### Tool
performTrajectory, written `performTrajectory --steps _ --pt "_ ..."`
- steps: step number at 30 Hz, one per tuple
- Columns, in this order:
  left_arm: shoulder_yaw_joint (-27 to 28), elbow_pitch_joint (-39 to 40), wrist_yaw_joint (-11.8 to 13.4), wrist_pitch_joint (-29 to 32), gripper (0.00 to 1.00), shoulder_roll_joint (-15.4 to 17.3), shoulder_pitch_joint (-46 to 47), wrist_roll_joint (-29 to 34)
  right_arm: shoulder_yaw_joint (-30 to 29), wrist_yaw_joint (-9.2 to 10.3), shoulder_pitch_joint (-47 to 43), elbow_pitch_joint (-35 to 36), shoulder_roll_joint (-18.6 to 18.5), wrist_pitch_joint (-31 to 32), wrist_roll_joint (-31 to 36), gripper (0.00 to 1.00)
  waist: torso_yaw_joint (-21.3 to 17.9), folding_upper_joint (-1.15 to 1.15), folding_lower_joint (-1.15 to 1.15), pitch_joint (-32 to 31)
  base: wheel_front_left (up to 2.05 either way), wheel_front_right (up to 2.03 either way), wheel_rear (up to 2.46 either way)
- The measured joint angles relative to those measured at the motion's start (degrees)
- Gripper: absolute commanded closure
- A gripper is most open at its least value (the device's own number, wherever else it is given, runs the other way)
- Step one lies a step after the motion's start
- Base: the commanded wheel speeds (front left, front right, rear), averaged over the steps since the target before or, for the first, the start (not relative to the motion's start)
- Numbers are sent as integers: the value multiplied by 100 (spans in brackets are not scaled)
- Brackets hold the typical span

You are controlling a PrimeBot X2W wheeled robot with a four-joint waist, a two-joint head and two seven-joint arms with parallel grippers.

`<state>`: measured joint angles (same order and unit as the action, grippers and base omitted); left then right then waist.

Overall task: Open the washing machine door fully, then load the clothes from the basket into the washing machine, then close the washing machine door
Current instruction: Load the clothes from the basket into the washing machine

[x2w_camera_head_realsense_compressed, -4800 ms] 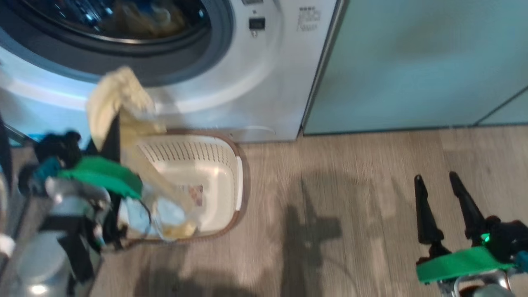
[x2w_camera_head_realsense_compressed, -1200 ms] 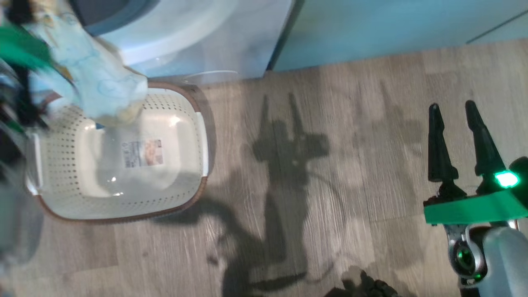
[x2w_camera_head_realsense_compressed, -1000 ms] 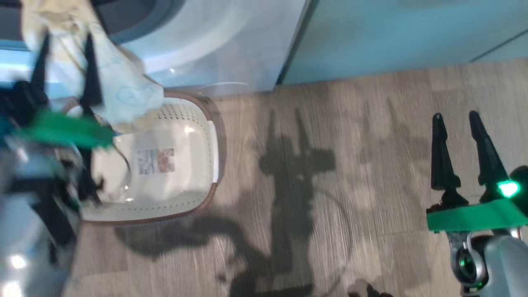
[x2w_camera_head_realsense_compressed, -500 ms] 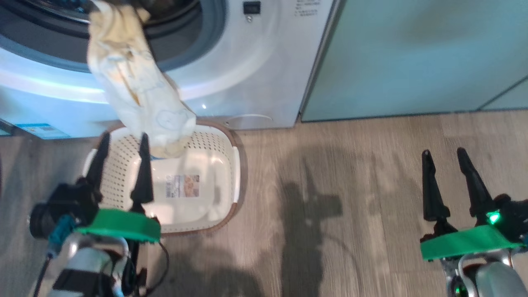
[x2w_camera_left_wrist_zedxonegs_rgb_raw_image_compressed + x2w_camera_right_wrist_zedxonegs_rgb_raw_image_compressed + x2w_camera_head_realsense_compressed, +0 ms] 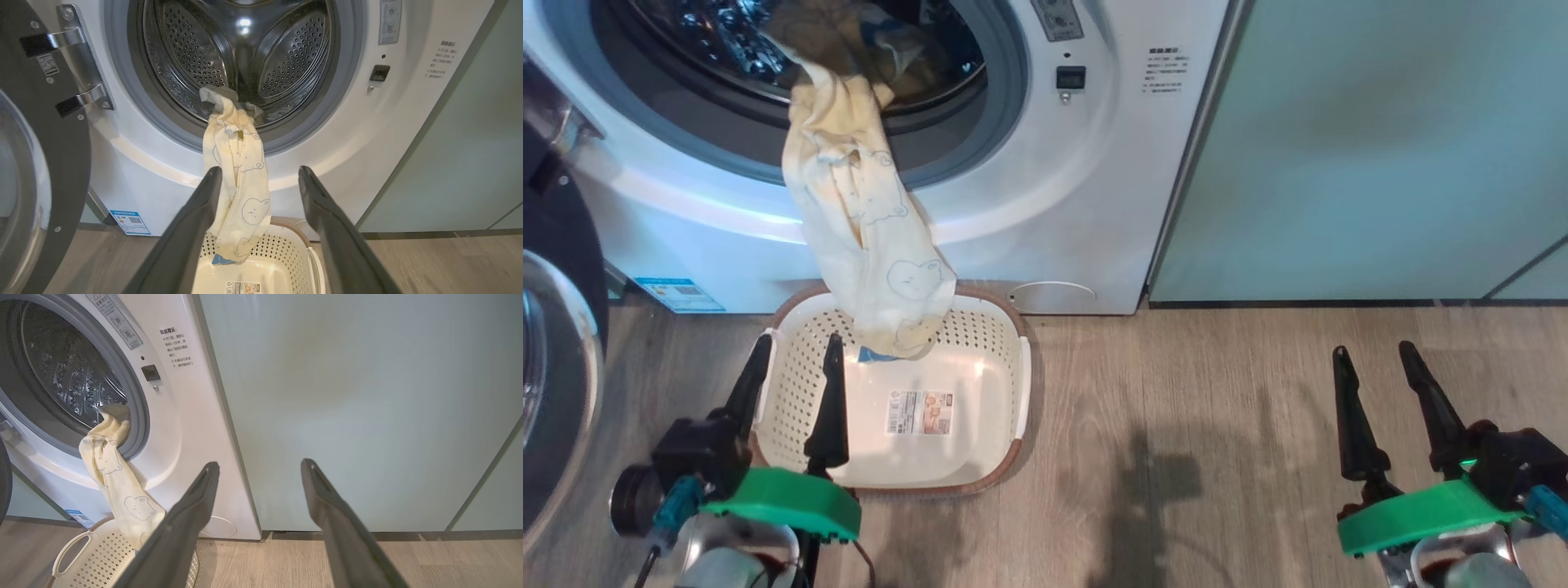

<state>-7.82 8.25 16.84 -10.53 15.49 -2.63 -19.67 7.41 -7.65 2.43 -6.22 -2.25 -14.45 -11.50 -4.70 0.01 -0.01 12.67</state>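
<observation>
The white washing machine (image 5: 1086, 204) stands with its round black door (image 5: 556, 392) swung wide open to the left. One of the clothes, a pale yellow printed garment (image 5: 866, 237), has its top end in the steel drum (image 5: 245, 49). It hangs over the grey gasket, and its blue-patched tip (image 5: 220, 259) reaches into the cream basket (image 5: 968, 445). Apart from that tip the basket shows just its floor label. My left gripper (image 5: 798, 338) is open above the basket's left side, the hanging garment (image 5: 239, 196) showing between its fingers, untouched. My right gripper (image 5: 1372, 349) is open over bare floor.
Pale green cabinet doors (image 5: 1380, 147) adjoin the washer on the right. Wood-look floor (image 5: 1176, 449) spreads between the basket and my right gripper. A blue sticker (image 5: 678, 294) marks the washer's lower left corner. The open door (image 5: 36, 163) stands close to my left arm.
The head camera has tilted up toward the washer. My left gripper has opened and let go, leaving the yellow garment hanging out of the drum.
</observation>
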Motion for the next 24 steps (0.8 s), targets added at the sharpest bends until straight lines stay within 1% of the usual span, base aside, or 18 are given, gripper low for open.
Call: performTrajectory --steps 8,16,19,24 --pt "-43 4 -1 44 0 -7 -11 -7 3 0 1 -1 0 0 1 0 49 0 1 -16 0 0 0" --pt "-69 4 -1 43 0 -5 -11 -12 16 0 2 1 0 0 1 0 2 0 1 12 0 0 0" --pt "-86 -2 -8 43 0 -10 -10 -105 30 0 2 15 0 0 1 0 -12 0 1 64 0 0 0" --pt "-75 -189 -125 32 0 -35 90 -271 31 0 24 93 0 0 1 0 -26 0 1 238 0 0 0"
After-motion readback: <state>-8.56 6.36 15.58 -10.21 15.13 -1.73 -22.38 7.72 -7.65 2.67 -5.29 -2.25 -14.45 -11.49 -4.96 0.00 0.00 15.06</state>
